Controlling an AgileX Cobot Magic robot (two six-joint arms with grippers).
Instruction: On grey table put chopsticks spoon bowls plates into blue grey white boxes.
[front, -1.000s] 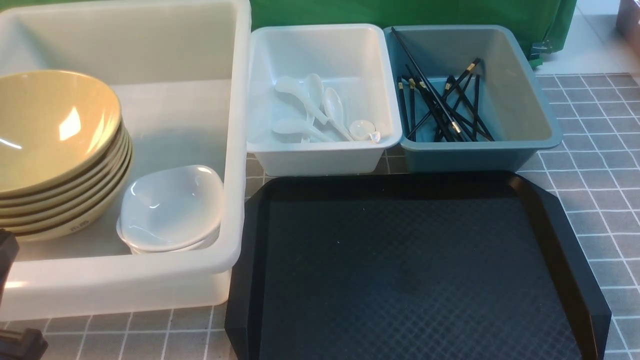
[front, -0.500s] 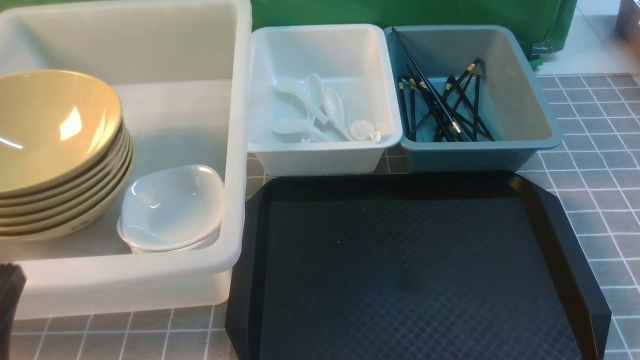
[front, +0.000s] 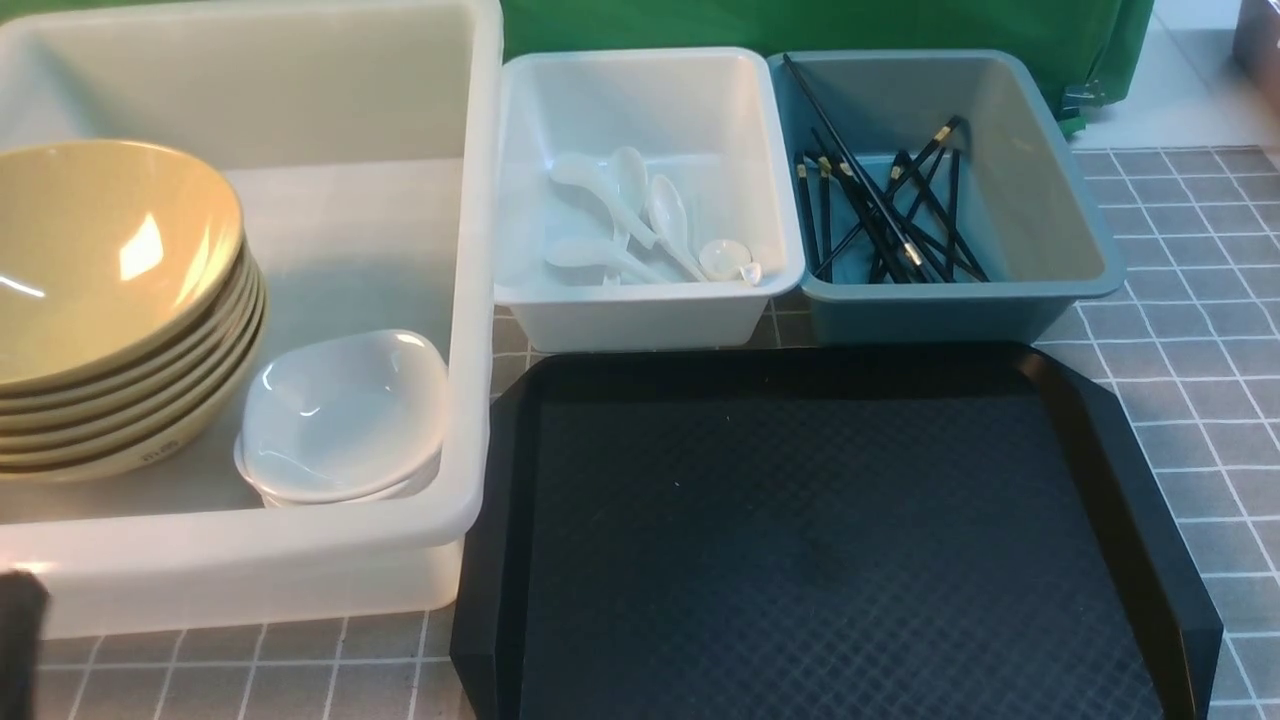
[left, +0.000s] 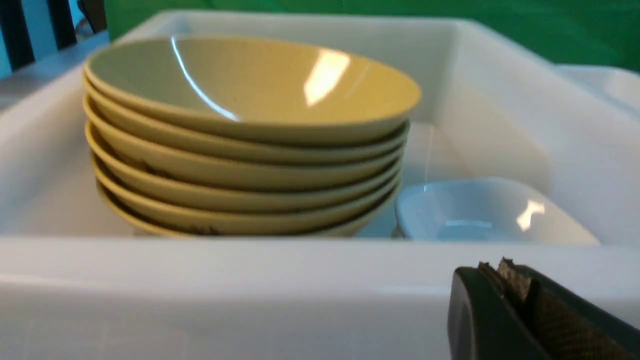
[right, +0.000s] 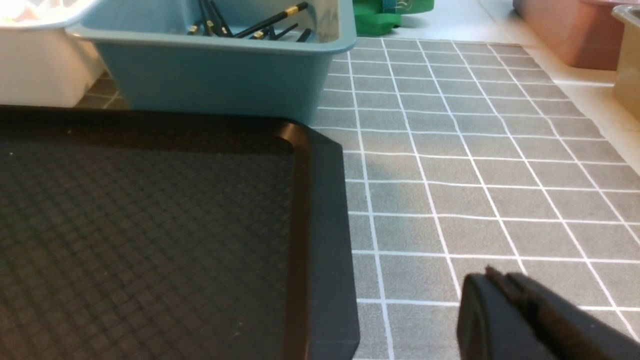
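A stack of several yellow bowls (front: 110, 300) and white square plates (front: 345, 415) sit in the large white box (front: 300, 560). White spoons (front: 640, 225) lie in the small white box (front: 650, 315). Black chopsticks (front: 885, 205) lie in the blue-grey box (front: 960, 310). My left gripper (left: 495, 272) is shut and empty, low in front of the large box's near wall (left: 250, 280); it shows at the front view's lower left edge (front: 18, 640). My right gripper (right: 497, 280) is shut and empty over the grey table (right: 475, 165), right of the black tray.
An empty black tray (front: 830, 540) fills the table's front middle, also in the right wrist view (right: 150, 225). The blue-grey box (right: 215, 75) stands behind it. A green cloth (front: 800, 25) hangs at the back. A pink box (right: 570, 30) stands at the far right.
My left gripper has sunk lower along the front view's left edge, below the large box's front wall. The dishes and boxes have not moved.
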